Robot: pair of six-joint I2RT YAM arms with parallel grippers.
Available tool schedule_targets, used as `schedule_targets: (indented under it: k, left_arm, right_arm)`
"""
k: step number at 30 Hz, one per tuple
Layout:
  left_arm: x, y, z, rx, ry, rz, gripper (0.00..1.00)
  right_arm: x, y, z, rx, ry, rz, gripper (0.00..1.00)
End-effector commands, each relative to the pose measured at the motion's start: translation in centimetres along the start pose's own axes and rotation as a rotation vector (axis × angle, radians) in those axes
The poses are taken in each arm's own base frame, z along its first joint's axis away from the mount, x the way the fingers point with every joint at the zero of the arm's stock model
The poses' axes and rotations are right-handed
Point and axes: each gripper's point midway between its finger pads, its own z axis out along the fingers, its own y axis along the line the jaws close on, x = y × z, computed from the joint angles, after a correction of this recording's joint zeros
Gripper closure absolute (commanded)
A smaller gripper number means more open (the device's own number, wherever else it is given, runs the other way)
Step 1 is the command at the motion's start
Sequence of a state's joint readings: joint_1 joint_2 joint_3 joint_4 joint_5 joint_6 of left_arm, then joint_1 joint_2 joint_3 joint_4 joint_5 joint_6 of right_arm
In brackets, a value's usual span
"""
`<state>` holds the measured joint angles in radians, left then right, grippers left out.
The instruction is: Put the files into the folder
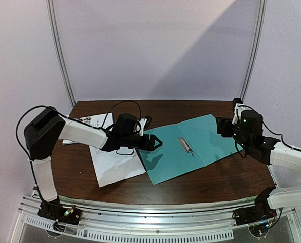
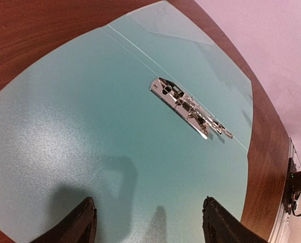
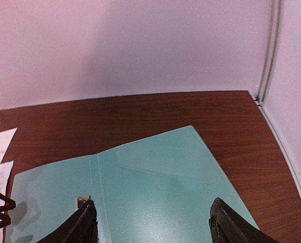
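Left end effector (image 2: 149, 225) first: its fingers stand wide apart with nothing between them, poised over the left flap of the folder (image 2: 64, 126), their shadows falling on the teal card. Ahead of it the metal clip (image 2: 188, 107) glints beside the centre crease. Across the way, the right end effector (image 3: 153, 225) is spread wide as well, empty, looking down on the folder's right flap; it is well clear of the card. From above, the folder (image 1: 211, 142) lies open and flat on the table (image 1: 226, 177), right of centre, inside face up. Neither file is in it: the white sheet (image 1: 115, 164) lies on the table just beside the folder's left edge, under the left arm, and the picture-printed sheet (image 1: 87, 121) sits farther back on the left, partly hidden by that arm.
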<state>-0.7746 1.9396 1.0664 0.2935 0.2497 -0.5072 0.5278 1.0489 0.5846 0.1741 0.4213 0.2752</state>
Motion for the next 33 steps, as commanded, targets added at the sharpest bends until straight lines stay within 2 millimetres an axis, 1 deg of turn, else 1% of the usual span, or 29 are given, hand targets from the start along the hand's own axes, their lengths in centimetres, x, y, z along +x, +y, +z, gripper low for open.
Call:
schedule_targets:
  k: [1, 4, 6, 7, 8, 10, 12, 13, 14, 15, 17, 20, 23, 27, 32, 33]
  left_arm:
    - [-0.6, -0.9, -0.8, -0.03, -0.015, 0.041, 0.26]
    - [-0.9, -0.7, -1.5, -0.062, -0.024, 0.052, 0.19]
    - [-1.2, -0.5, -2.1, -0.086, -0.035, 0.059, 0.14]
    - [-1.3, -0.3, -2.5, -0.099, -0.041, 0.059, 0.05]
    - [-1.6, -0.2, -2.9, -0.113, -0.049, 0.061, 0.01]
    - [-1.8, 0.3, -3.9, -0.157, -0.062, 0.06, 0.01]
    - [-2.2, 0.5, -5.4, -0.196, -0.097, 0.059, 0.01]
    - [-2.6, 0.8, -6.3, -0.227, -0.115, 0.057, 0.0]
    - [-3.1, 1.0, -7.3, -0.256, -0.134, 0.054, 0.01]
    - [-3.2, 1.4, -8.0, -0.291, -0.138, 0.052, 0.01]
    - [-2.8, 2.7, -9.3, -0.376, -0.125, 0.042, 0.01]
    - [-1.7, 4.7, -11.4, -0.507, -0.09, 0.017, 0.02]
    - [-0.7, 6.7, -13.7, -0.623, -0.082, -0.021, 0.03]
    - [0.3, 9.2, -16.6, -0.723, -0.066, -0.105, 0.06]
    - [0.4, 12.4, -20.3, -0.845, -0.05, -0.217, 0.1]
    - [0.5, 13.1, -21.0, -0.872, -0.04, -0.239, 0.12]
  right_arm:
    - [2.9, 3.2, 1.9, -0.13, 0.164, -0.063, 0.24]
    - [4.0, 5.0, 3.0, -0.192, 0.213, -0.06, 0.22]
    - [4.3, 6.4, 3.4, -0.233, 0.235, -0.069, 0.2]
    - [5.0, 7.1, 3.6, -0.249, 0.258, -0.082, 0.19]
    - [5.1, 7.7, 3.8, -0.26, 0.265, -0.096, 0.18]
    - [5.6, 8.9, 4.1, -0.281, 0.286, -0.131, 0.14]
    - [6.5, 10.0, 4.6, -0.298, 0.32, -0.164, 0.09]
    - [6.4, 10.5, 4.7, -0.307, 0.324, -0.17, 0.07]
    - [7.2, 10.8, 5.0, -0.31, 0.344, -0.182, 0.05]
    - [7.1, 11.2, 5.1, -0.319, 0.345, -0.185, 0.04]
    - [7.8, 11.9, 5.4, -0.335, 0.364, -0.193, 0.02]
    - [8.2, 12.8, 5.6, -0.357, 0.376, -0.196, 0.01]
    - [9.0, 13.5, 6.0, -0.374, 0.395, -0.202, 0.01]
    - [9.9, 14.3, 6.2, -0.397, 0.419, -0.206, 0.01]
    - [11.1, 15.1, 6.3, -0.428, 0.455, -0.192, 0.01]
    - [11.3, 15.3, 6.3, -0.434, 0.461, -0.19, 0.01]
